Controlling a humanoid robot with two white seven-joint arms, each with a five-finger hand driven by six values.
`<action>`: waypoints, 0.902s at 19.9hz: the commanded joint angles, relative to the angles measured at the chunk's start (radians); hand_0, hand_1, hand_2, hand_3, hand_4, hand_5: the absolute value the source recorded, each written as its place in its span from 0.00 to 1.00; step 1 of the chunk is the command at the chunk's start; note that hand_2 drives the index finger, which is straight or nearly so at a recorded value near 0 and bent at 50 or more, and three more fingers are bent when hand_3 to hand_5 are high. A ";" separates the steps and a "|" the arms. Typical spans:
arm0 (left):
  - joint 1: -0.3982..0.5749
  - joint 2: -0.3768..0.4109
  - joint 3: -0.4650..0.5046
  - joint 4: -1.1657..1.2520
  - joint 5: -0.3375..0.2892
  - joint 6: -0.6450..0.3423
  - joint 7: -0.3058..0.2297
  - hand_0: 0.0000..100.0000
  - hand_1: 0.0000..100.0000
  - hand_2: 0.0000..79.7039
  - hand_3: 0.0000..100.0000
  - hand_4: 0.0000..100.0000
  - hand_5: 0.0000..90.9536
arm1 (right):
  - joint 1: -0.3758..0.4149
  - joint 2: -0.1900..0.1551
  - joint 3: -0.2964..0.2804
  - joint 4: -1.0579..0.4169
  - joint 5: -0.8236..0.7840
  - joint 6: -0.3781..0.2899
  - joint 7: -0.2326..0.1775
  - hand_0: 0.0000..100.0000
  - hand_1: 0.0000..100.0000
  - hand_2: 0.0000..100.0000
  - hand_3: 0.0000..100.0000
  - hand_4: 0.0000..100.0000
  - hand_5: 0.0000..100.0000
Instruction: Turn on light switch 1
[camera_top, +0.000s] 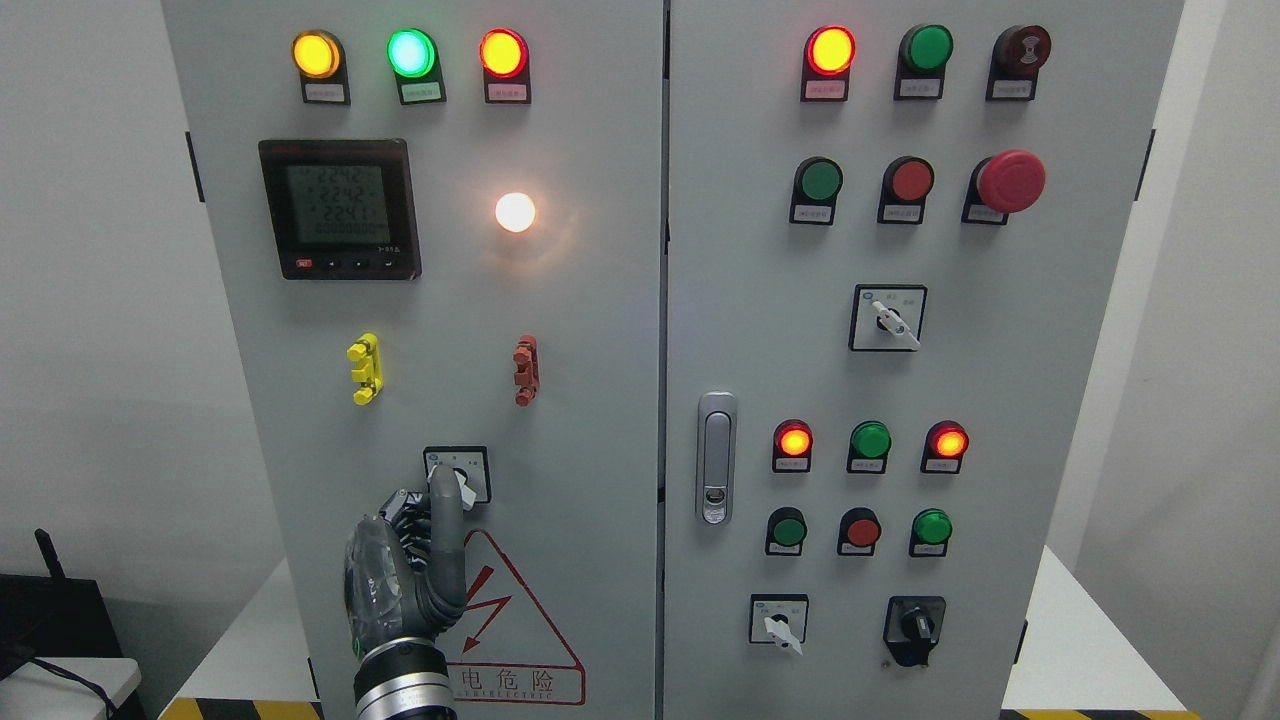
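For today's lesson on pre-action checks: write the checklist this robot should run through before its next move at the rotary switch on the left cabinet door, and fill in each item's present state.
1. Left hand raised at the rotary switch: ok.
2. A fingertip lies over the switch knob: ok; whether it presses or grips the knob: cannot tell.
3. Knob position, on or off: cannot tell, the finger partly hides it.
4. White lamp above on the same door is lit: ok; whether this switch controls it: cannot tell.
5. Hand keeps off the yellow clip and red clip: ok.
6. Right hand: cannot tell, out of view.
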 joint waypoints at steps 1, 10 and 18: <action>0.033 0.002 0.006 -0.024 -0.001 -0.031 0.000 0.11 0.03 0.74 0.85 0.88 0.86 | 0.000 0.000 0.000 0.001 -0.018 0.000 0.000 0.12 0.39 0.00 0.00 0.00 0.00; 0.194 0.021 0.167 -0.025 0.001 -0.321 -0.085 0.00 0.06 0.76 0.87 0.89 0.87 | 0.000 0.000 0.000 -0.001 -0.017 0.000 0.000 0.12 0.39 0.00 0.00 0.00 0.00; 0.423 0.062 0.558 0.105 0.235 -0.777 -0.389 0.00 0.00 0.53 0.71 0.77 0.53 | 0.000 0.000 0.000 -0.001 -0.018 0.000 0.000 0.12 0.39 0.00 0.00 0.00 0.00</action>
